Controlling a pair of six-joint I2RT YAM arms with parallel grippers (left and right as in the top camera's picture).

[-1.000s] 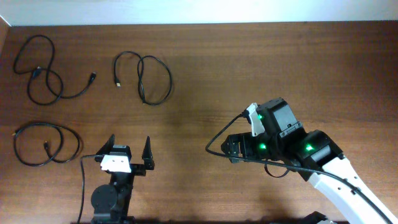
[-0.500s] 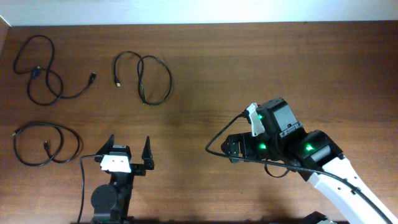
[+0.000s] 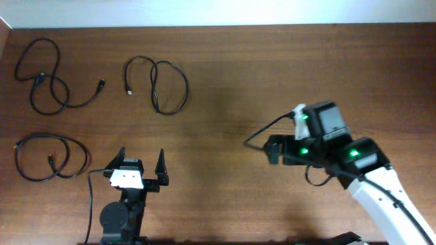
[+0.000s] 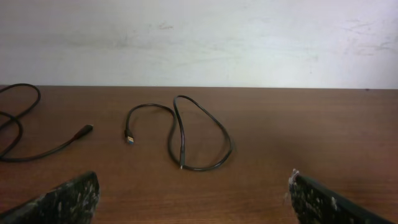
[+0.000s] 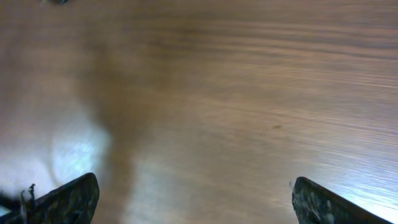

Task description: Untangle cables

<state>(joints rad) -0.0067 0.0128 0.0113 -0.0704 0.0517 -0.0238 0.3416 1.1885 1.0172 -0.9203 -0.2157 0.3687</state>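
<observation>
Three thin black cables lie apart on the wooden table in the overhead view: one at the far left [image 3: 51,78], one right of it [image 3: 153,85], and a coiled one at the left front [image 3: 51,157]. The left wrist view shows the middle cable [image 4: 180,134] and one plug end of the far-left cable [image 4: 84,131]. My left gripper [image 3: 142,155] [image 4: 193,193] is open and empty at the front, well short of the cables. My right gripper [image 3: 272,150] [image 5: 193,199] is open and empty over bare wood right of centre.
A white wall [image 4: 199,37] runs along the table's far edge. The right arm's own thick black wire [image 3: 255,136] loops out to the left of its wrist. The left arm's wire [image 3: 90,197] hangs beside its base.
My right arm has shifted to the right, still open and empty. The left arm and the three cables have not moved.
</observation>
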